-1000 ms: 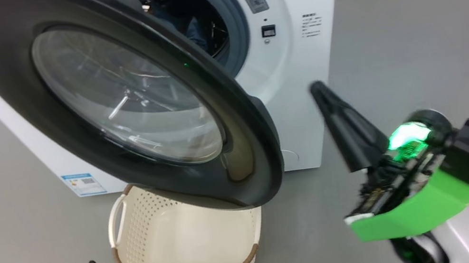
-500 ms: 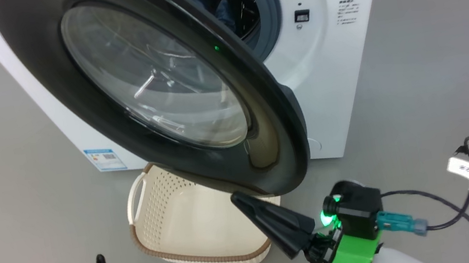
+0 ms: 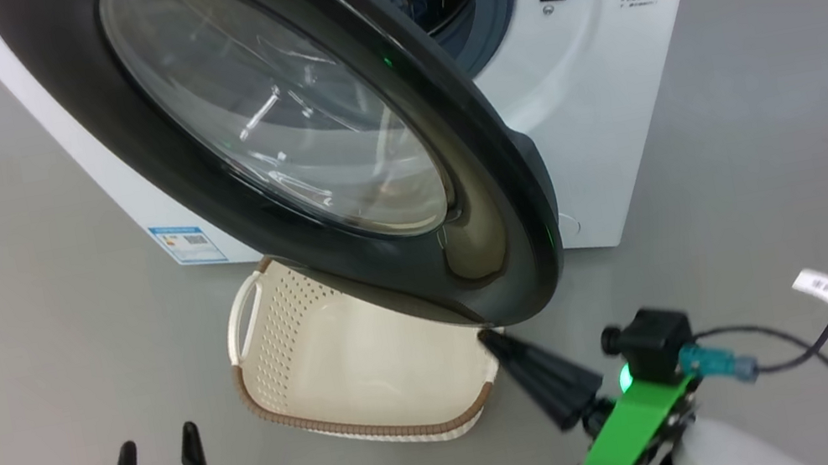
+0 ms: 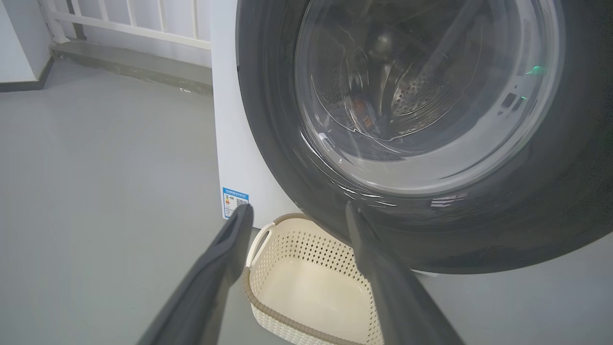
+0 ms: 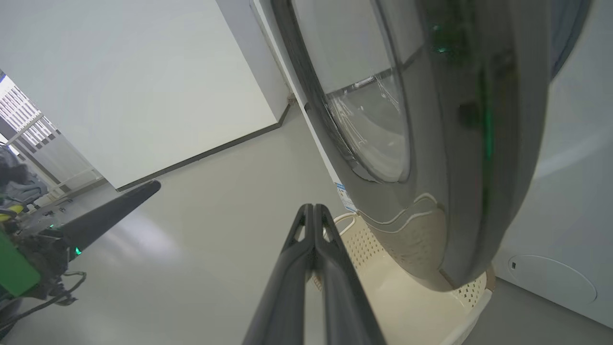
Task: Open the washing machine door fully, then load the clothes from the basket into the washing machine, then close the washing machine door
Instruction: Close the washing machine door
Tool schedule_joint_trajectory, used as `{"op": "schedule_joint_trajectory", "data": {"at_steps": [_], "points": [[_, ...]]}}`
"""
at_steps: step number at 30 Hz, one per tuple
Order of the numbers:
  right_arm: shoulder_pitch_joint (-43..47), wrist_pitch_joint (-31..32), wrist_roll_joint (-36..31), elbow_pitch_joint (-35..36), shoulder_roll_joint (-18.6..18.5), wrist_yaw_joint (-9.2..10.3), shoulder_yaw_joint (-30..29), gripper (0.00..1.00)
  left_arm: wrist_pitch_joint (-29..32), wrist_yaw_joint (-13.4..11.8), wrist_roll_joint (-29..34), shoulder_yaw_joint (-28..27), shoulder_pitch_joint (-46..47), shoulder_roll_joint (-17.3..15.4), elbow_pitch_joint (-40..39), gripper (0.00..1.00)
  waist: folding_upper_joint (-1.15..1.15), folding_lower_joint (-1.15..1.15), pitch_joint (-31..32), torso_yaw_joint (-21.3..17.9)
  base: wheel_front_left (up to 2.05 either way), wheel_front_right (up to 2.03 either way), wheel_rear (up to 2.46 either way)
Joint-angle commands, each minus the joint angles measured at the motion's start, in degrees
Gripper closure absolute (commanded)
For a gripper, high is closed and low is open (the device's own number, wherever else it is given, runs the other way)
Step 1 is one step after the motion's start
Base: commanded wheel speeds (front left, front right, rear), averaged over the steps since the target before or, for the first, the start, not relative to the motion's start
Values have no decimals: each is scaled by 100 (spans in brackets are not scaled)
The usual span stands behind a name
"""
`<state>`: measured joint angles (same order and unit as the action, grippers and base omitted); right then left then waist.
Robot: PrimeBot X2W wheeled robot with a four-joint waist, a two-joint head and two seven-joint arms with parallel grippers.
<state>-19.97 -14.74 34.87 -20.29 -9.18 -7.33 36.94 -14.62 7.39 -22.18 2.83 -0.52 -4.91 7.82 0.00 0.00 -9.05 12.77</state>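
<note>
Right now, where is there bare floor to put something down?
The grey floor left of the washing machine and basket is wide and bare. So is the floor right of the machine, up to the cable. Crowded: under the door, which overhangs the basket, with the right gripper at its lower edge.

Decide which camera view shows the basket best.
Head view: the basket shows handle, brown rim and bare inside, only its far side hidden by the door. Left wrist view crops its near edge; right wrist view gives a sliver.
</note>
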Motion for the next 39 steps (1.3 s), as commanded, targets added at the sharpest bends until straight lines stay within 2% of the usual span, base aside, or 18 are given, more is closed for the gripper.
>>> {"op": "schedule_joint_trajectory", "data": {"at_steps": [1,8,20,31,39], "points": [[-198,-26,-58,110,102,-16,2,100,-38,10,-36,-178,217,-71,-96,0,0,0,-44,3,0,0,0],[-414,-26,-256,-55,182,-16,-528,100,-38,10,-66,-89,335,-61,-75,0,0,0,-174,24,0,0,0],[-803,-26,-517,62,170,-16,-1419,100,-38,10,-101,75,546,-34,-161,0,0,0,-479,141,0,0,0],[-1622,-26,-615,-99,-36,-16,-2343,100,-38,10,-148,483,921,37,-292,0,0,0,-971,450,0,0,0],[-2208,-26,-605,-313,-135,-16,-2798,100,-38,10,-188,743,1137,76,-314,0,0,0,-1256,695,0,0,0]]}}
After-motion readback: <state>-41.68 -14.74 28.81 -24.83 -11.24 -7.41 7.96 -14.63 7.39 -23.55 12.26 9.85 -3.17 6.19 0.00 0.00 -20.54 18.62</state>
